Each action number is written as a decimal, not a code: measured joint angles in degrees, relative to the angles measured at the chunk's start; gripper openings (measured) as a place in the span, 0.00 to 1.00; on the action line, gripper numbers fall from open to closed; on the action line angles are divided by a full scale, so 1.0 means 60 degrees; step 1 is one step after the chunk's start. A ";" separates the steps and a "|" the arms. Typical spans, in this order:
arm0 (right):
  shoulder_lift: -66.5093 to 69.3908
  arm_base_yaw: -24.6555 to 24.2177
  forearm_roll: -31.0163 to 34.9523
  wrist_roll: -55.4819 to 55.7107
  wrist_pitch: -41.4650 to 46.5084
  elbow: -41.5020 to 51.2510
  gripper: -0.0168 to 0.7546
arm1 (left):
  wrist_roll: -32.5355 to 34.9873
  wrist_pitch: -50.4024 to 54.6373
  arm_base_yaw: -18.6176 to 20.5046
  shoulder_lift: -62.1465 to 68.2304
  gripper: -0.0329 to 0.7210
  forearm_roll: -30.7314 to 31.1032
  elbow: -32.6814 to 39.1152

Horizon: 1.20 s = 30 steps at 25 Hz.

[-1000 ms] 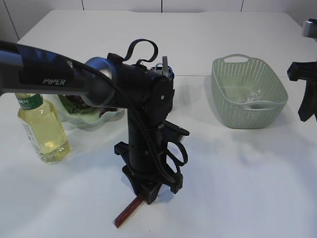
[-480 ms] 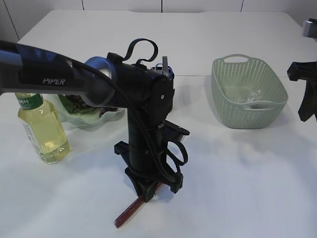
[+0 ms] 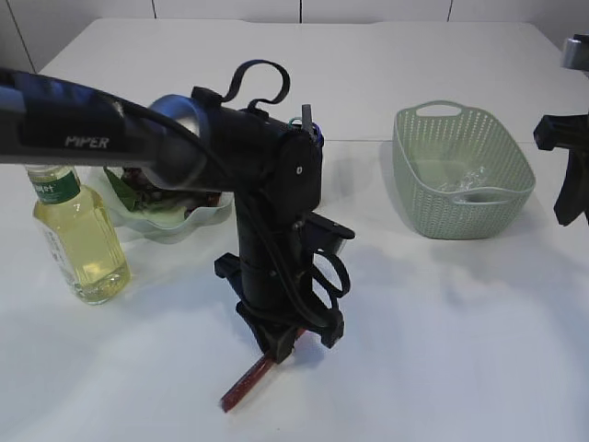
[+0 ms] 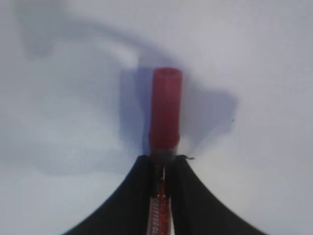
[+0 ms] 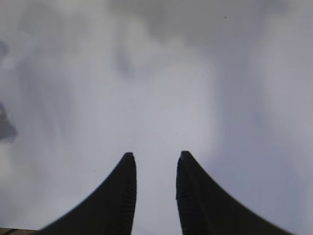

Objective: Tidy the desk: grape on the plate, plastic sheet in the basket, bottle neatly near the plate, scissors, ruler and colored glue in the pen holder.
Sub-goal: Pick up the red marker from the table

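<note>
Gripping the colored glue point(image 4: 165, 110) at table centre, left gripper point(image 4: 163, 164) is clamped on it; right gripper point(image 5: 155, 161) hangs open, empty. Sheet in basket point(image 3: 419, 189), bottle point(image 3: 78, 239) by plate point(image 3: 198, 219); glue not yet in holder.

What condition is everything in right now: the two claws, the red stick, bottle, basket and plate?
Left gripper: jaws shut on the red glue stick.
Red glue stick: pinched near its middle, tilted.
Right gripper: jaws apart, empty.
Bottle: upright, capped, beside the plate.
Basket: upright, clear plastic sheet inside.
Plate: holding something dark.
</note>
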 joint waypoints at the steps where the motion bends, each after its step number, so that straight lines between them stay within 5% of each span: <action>1: 0.0000 0.0000 0.0000 0.0000 0.0000 0.0000 0.34 | 0.0000 -0.0040 0.0000 -0.0107 0.16 0.0000 0.0000; 22: 0.0000 0.0000 0.0000 0.0000 0.0000 0.0000 0.34 | -0.0319 -0.0808 0.0000 -0.2437 0.17 0.0000 0.0106; 30: 0.0000 0.0000 0.0000 0.0000 0.0000 0.0000 0.34 | -0.0435 -0.3587 0.0000 -0.4436 0.17 0.0284 0.2082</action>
